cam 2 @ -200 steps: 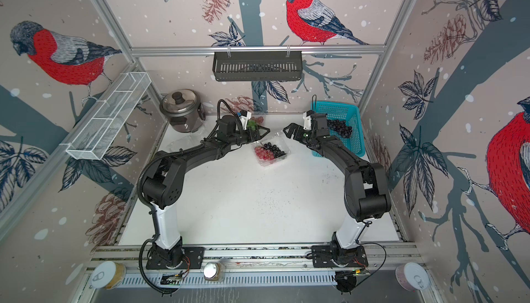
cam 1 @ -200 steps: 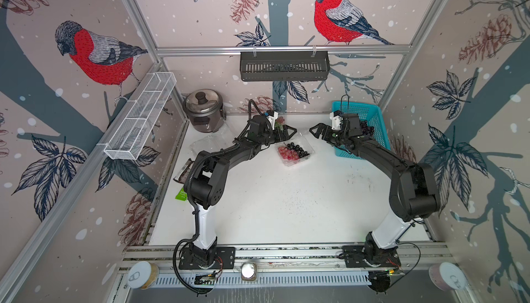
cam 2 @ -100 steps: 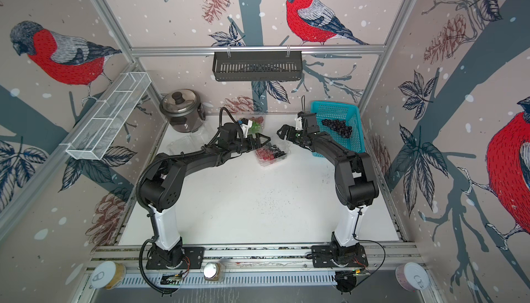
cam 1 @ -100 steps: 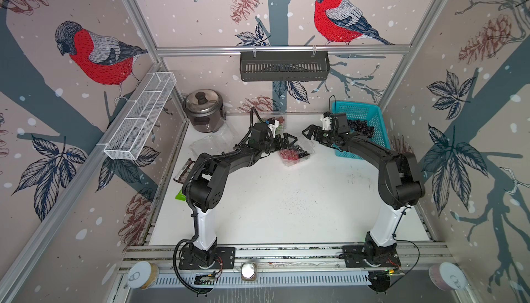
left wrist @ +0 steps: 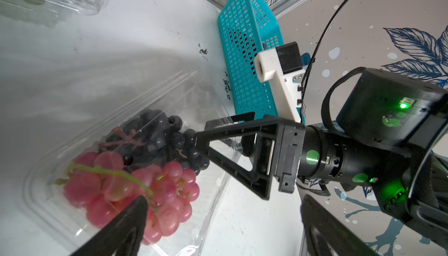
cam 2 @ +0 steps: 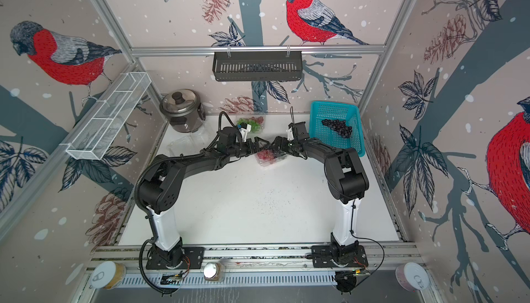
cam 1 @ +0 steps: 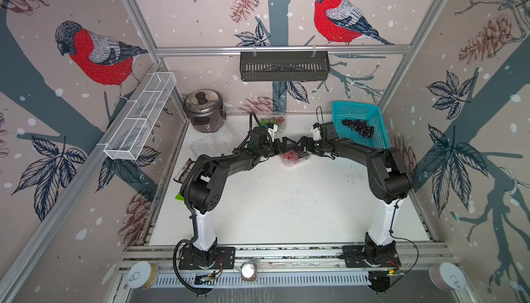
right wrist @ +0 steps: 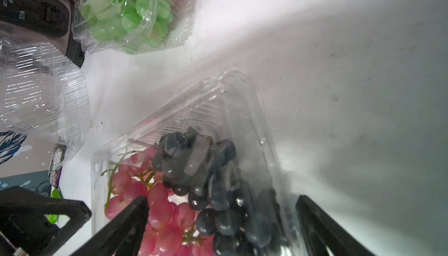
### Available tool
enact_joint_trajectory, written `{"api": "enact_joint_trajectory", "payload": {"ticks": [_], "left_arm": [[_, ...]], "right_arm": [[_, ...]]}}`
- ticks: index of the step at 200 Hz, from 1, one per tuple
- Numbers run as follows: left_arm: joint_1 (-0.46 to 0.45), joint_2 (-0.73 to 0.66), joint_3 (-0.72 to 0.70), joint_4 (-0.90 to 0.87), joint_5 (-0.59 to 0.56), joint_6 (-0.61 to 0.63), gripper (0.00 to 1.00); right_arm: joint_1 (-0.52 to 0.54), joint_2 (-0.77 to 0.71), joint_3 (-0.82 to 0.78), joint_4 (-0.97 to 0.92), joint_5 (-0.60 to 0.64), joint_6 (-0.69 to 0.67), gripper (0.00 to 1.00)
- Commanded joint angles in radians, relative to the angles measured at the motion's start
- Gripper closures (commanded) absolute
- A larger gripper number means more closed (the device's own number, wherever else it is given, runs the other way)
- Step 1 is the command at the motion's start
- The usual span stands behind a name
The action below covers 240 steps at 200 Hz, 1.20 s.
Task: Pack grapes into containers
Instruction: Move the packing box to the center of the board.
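The left gripper [cam 1: 284,144] is released, its 2 fingers spread wide with nothing between them. In both top views it hovers at the 11 o'clock edge of a clear container [cam 1: 296,159]. The right gripper [cam 1: 301,143] is spread just as wide and grasps nothing. It sits at that container's 1 o'clock edge, its tips facing the left gripper's.

In the left wrist view the right gripper [left wrist: 219,130] reaches the container's rim. I cannot tell whether a finger touches the plastic. Inside the container, a red bunch [left wrist: 135,189] and a dark bunch [left wrist: 160,140] lie touching, side by side. The clear lid [right wrist: 225,97] is tilted over the dark one.

The container stands on the white bench [cam 1: 286,207], toward the back. At 11 o'clock from it, by the back wall, a second container [cam 1: 272,120] holds green grapes with a few red ones. At 10 o'clock a third container [cam 1: 212,143] lies empty, just in front of the rice cooker [cam 1: 204,109]. At 2 o'clock a turquoise basket [cam 1: 358,108] holds 1 more dark bunch [cam 1: 358,127].
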Motion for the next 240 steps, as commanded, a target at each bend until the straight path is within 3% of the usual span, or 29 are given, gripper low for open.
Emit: {"api": "enact_joint_trajectory", "payload": {"ticks": [1,95,176,240], "left_arm": [[0.001,-0.019,0.005,0.039,-0.001,0.003,0.03],[0.054,-0.081,-0.051,0.084,-0.004,-0.134,0.03],[0.033,-0.086,-0.142,0.150,-0.018,-0.197,0.03],[0.027,-0.073,-0.142,0.133,-0.010,-0.191,0.03]], "right_arm": [[0.017,-0.007,-0.029,0.047,-0.019,0.018,0.06],[0.117,-0.023,-0.108,0.247,-0.055,0.245,0.12],[0.083,-0.102,-0.186,0.293,-0.091,0.257,0.10],[0.051,-0.265,-0.428,0.465,-0.111,0.285,0.15]]}}
